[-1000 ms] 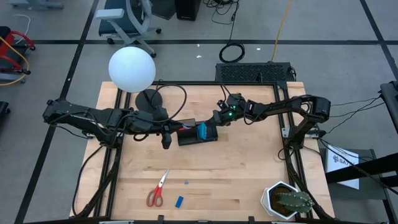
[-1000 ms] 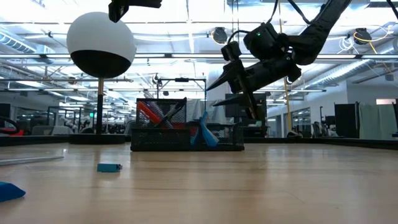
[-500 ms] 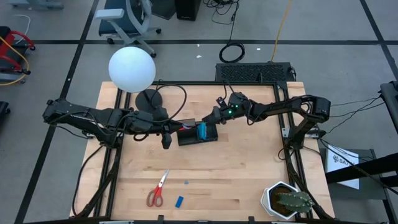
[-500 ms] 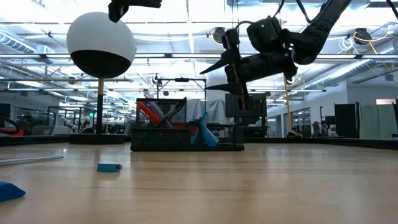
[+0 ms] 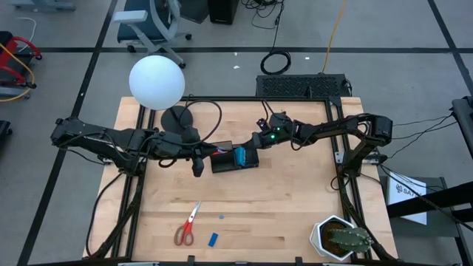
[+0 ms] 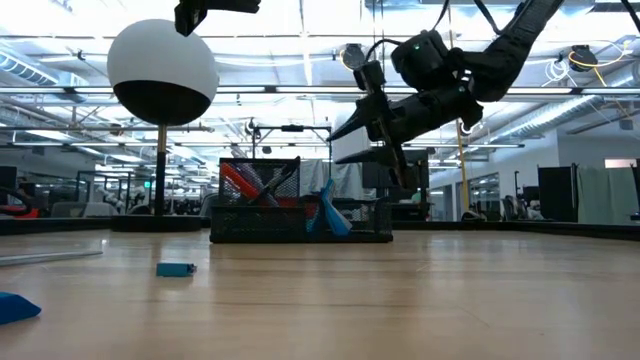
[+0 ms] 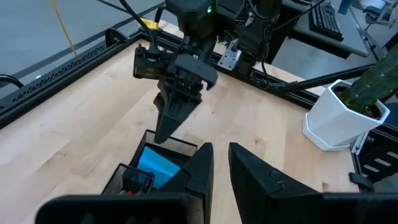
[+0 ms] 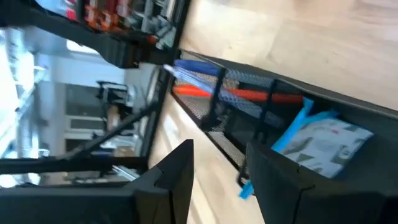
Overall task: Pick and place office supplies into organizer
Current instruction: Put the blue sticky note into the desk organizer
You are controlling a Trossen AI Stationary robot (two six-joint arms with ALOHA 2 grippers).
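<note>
We see the right pincer [image 5: 255, 140] parted and empty above the black mesh rectangular organizer [image 5: 235, 157] at frame centre, left pincer [image 5: 198, 168] nearly clenched, holding nothing, at its left edge.

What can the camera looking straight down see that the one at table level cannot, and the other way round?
Only the high view shows the red handles of the scissors lying on the wood near the table's front edge, the potted cactus at a front corner, and the left claw beside the organizer.

Only the low view shows the right claw hanging clear above the table, empty, and the room behind.

Both show the organizer with the blue notepad standing in it, the white globe lamp, and the small blue eraser loose on the table.
</note>
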